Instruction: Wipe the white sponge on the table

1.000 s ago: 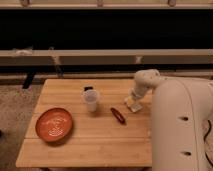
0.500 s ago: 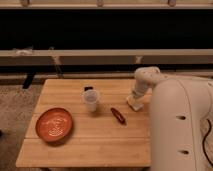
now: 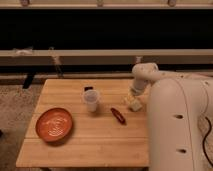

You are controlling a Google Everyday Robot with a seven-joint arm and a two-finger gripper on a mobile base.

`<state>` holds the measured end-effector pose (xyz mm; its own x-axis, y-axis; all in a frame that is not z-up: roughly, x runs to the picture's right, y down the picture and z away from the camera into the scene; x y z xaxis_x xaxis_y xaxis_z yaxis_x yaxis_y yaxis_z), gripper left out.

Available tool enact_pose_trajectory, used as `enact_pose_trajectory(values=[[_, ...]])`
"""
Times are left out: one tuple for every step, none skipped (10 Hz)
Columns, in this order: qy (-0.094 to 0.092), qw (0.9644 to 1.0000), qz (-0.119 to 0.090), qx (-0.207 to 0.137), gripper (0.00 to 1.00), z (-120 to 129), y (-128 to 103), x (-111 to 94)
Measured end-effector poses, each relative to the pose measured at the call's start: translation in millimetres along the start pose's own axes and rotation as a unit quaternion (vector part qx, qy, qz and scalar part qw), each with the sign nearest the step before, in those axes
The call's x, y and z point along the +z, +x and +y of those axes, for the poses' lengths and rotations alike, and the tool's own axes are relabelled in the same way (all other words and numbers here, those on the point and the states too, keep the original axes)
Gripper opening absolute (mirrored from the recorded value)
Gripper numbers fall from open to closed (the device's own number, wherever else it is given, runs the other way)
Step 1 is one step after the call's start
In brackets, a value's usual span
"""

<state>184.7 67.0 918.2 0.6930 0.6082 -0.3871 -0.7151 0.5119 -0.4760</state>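
The light wooden table (image 3: 90, 145) fills the lower middle of the camera view. The white sponge (image 3: 135, 105), a small cream block, lies on its right side near the edge. My gripper (image 3: 134, 96) comes down from the white arm (image 3: 150, 75) and hovers just above the sponge, not touching it. The big white arm housing (image 3: 175, 125) covers the table's right edge.
A translucent plastic cup (image 3: 91, 100) stands at mid-table with a small dark object (image 3: 88, 89) just behind it. A red elongated item (image 3: 118, 115) lies left of the sponge. An orange-red plate (image 3: 54, 124) sits at the front left. A dark wall with a rail runs behind.
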Motion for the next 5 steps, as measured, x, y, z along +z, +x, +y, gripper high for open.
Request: enact_pose_trajectory(values=[[0.002,1.0,0.006,-0.005,0.8,-2.0,1.7,-6.9],[0.004,0.9999,0.009,-0.011,0.8,-5.0,1.2,-19.4],[0.005,0.9998,0.009,-0.015,0.8,-7.4,2.4,-30.9],[0.005,0.9999,0.009,-0.014,0.8,-8.6,5.1,-31.6],[0.005,0.9998,0.009,-0.014,0.8,-8.4,4.0,-32.5]])
